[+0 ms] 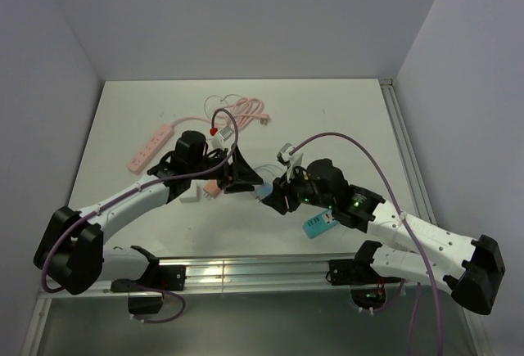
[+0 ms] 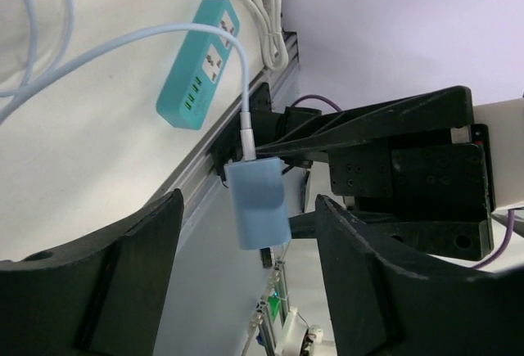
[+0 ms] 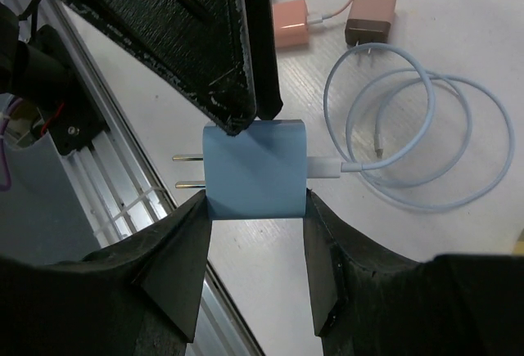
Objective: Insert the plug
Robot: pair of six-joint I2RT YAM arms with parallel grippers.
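A white table (image 1: 344, 110) is edged at its near side by a metal rail (image 1: 246, 272). A pink power strip (image 1: 152, 146) is laid toward the far left, and a pink cable (image 1: 246, 111) is coiled near the far middle. A teal power strip (image 2: 199, 65) is placed by the near edge. A pink charger (image 3: 292, 25) and a brown charger (image 3: 370, 19) are set just beside each other, near a coiled light blue cable (image 3: 417, 139).

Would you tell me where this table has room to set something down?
The far right stretch, between the pink cable and the table's right edge, is bare. The centre is crowded around the blue charger and the teal power strip.
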